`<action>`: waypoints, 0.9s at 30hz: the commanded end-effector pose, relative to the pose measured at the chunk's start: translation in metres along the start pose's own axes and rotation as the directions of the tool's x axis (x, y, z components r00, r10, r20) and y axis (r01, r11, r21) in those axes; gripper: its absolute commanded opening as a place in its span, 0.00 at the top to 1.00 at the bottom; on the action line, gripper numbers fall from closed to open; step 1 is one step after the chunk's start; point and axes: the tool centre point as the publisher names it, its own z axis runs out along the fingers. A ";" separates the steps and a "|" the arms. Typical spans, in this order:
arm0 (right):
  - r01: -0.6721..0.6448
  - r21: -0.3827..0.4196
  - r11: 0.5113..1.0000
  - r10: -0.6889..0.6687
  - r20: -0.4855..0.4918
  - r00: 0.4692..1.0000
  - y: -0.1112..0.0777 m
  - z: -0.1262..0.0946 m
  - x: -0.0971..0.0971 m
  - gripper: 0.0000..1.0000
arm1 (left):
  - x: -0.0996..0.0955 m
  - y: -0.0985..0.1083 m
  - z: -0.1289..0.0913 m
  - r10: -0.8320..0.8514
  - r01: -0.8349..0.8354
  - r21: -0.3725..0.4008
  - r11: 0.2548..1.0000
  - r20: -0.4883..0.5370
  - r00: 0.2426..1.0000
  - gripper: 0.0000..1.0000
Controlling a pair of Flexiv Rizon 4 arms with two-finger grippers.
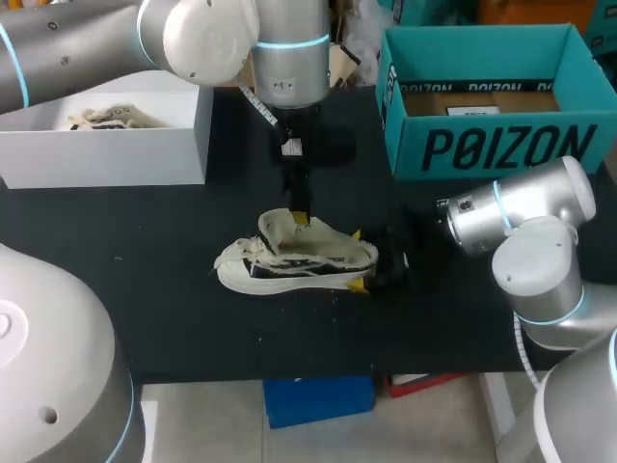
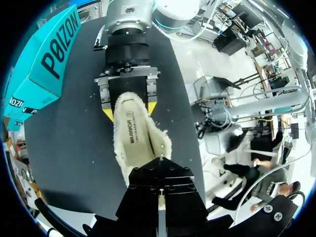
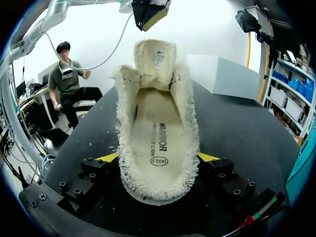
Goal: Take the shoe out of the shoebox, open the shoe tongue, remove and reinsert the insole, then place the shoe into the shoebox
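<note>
head view: cream frayed canvas shoe
right gripper pinches its heel; left gripper above shoe, fingers pressed together

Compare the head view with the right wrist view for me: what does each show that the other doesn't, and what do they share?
Head view only: the teal shoebox's open inside, and something cream-coloured lying in the white box. Right wrist view only: the insole lying flat inside the shoe, print and all. Both: the shoe on the black table, its tongue raised, the left hand just above the tongue and the right hand at the heel.
</note>
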 end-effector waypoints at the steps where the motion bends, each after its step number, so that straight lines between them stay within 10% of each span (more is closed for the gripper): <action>1: -0.001 0.001 1.000 0.001 0.000 1.000 -0.001 0.001 -0.001 1.00 | -0.009 0.005 0.019 0.015 -0.015 0.026 1.000 -0.007 1.000 1.00; 27: -0.001 0.001 1.000 0.001 0.000 1.000 -0.001 0.001 -0.001 1.00 | -0.023 0.000 0.079 -0.009 0.013 0.040 0.999 -0.093 0.996 1.00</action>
